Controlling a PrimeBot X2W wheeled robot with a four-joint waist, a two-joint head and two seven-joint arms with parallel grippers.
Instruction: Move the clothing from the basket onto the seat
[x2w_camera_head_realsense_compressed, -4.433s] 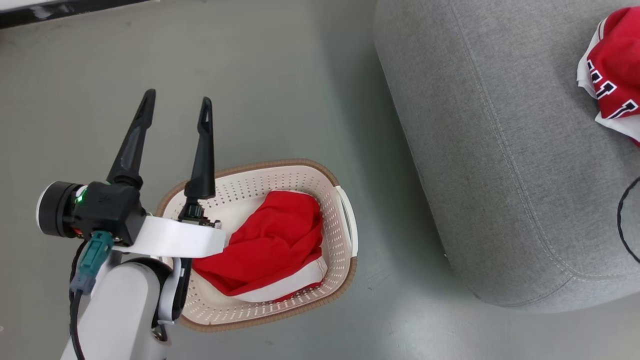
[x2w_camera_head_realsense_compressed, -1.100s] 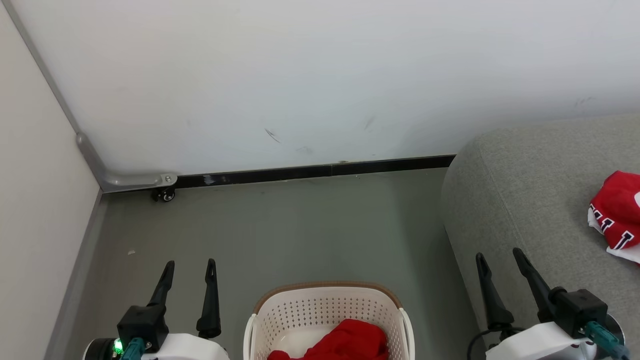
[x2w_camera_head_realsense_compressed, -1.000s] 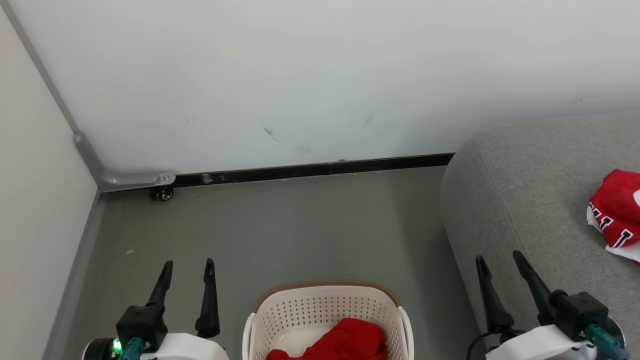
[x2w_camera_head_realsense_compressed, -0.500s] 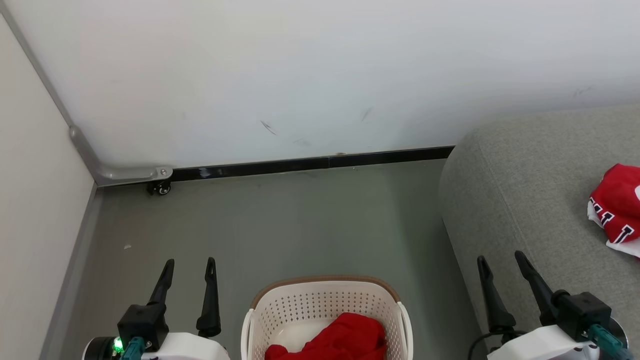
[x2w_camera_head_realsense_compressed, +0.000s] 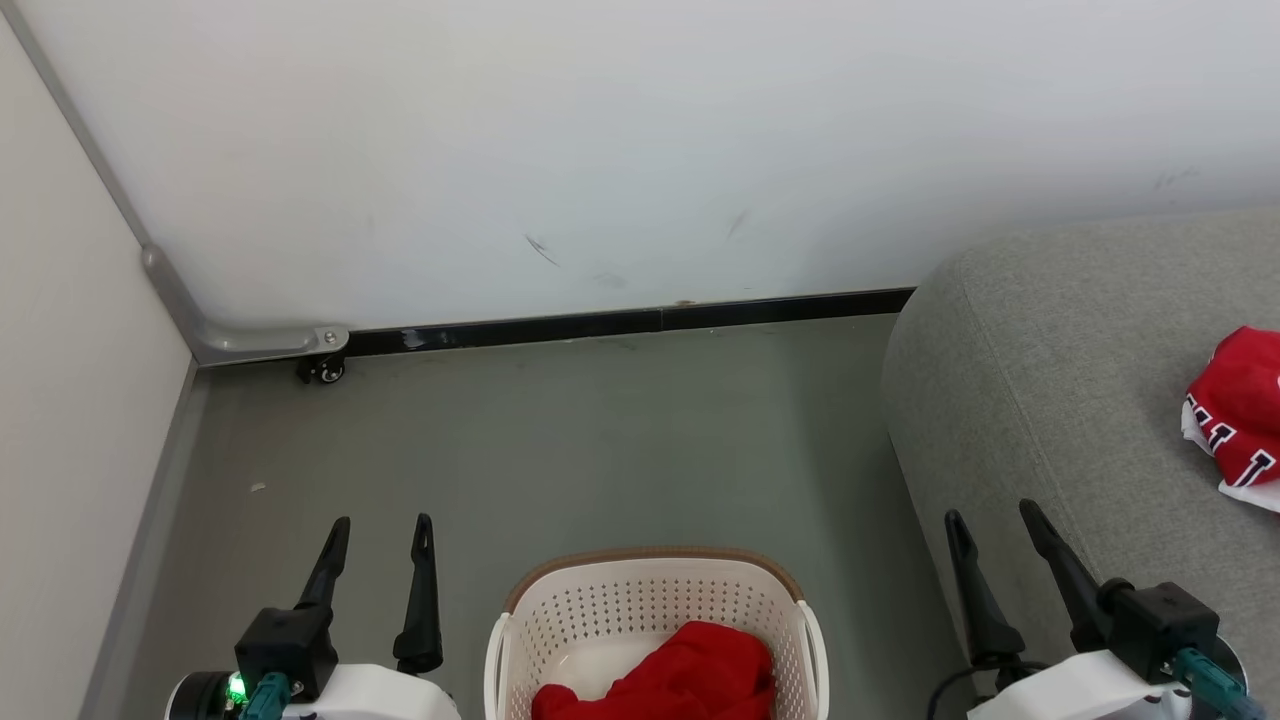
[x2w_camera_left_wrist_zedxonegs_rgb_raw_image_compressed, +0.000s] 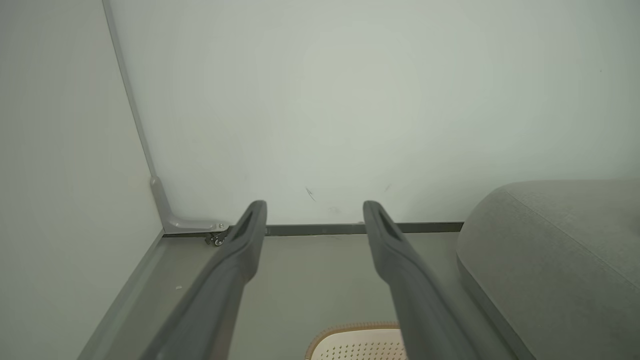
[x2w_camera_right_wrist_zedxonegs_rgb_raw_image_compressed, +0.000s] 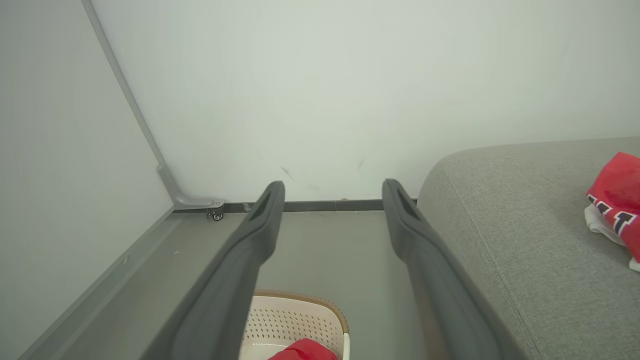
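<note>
The left gripper (x2w_camera_head_realsense_compressed: 381, 522) and right gripper (x2w_camera_head_realsense_compressed: 990, 512) each have two long black fingers (x2w_camera_head_realsense_compressed: 421, 600), tapering to slotted tips, on a black block (x2w_camera_head_realsense_compressed: 288, 640). White shells (x2w_camera_head_realsense_compressed: 375, 692) cover the wrists. A green light (x2w_camera_head_realsense_compressed: 237, 689) glows on the left one. Teal plugs (x2w_camera_head_realsense_compressed: 1205, 683) and a black cable (x2w_camera_head_realsense_compressed: 950, 685) sit behind.

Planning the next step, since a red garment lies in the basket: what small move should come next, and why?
Probably lower the left gripper toward the red garment in the basket. Both it and the right gripper stand open and empty beside the basket, and the other garment already lies on the sofa.
</note>
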